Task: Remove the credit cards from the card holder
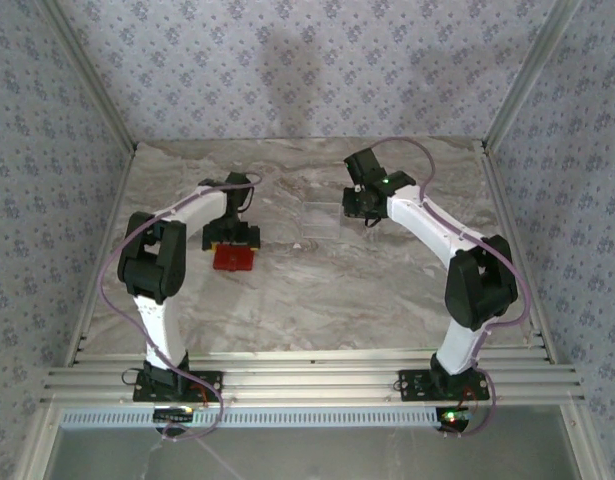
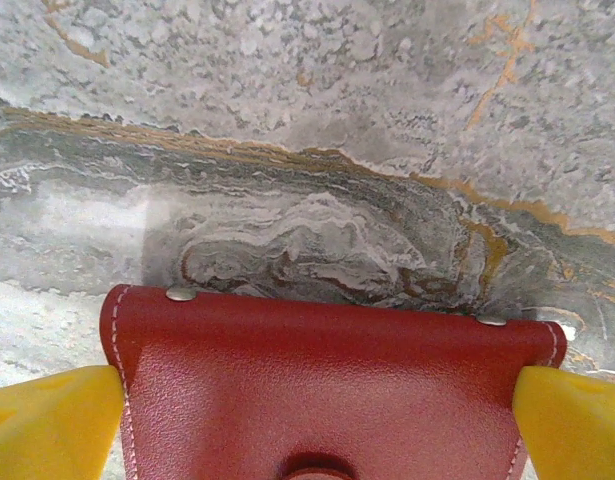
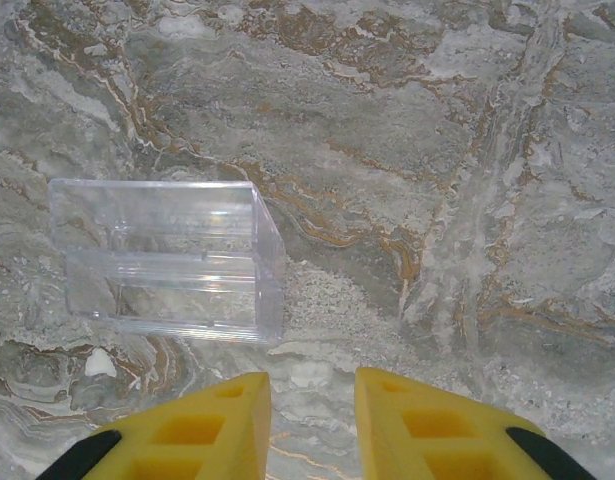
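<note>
The red card holder (image 1: pixel 233 257) lies flat on the marble table. My left gripper (image 1: pixel 232 238) stands low over its far end. In the left wrist view the holder (image 2: pixel 317 350) spans the whole gap between the two yellow fingers (image 2: pixel 47 425). The jaws stand wide open, one at each side edge. A round notch shows in its red face at the bottom. The credit cards are hidden. My right gripper (image 1: pixel 362 207) hovers further right over bare marble. Its fingertips (image 3: pixel 312 390) are a little apart with nothing between them.
A clear plastic box (image 3: pixel 162 255) lies on the table just ahead and left of the right gripper, and shows faintly from above (image 1: pixel 322 215). Patterned walls and metal rails (image 1: pixel 102 120) close in the table (image 1: pixel 317 300).
</note>
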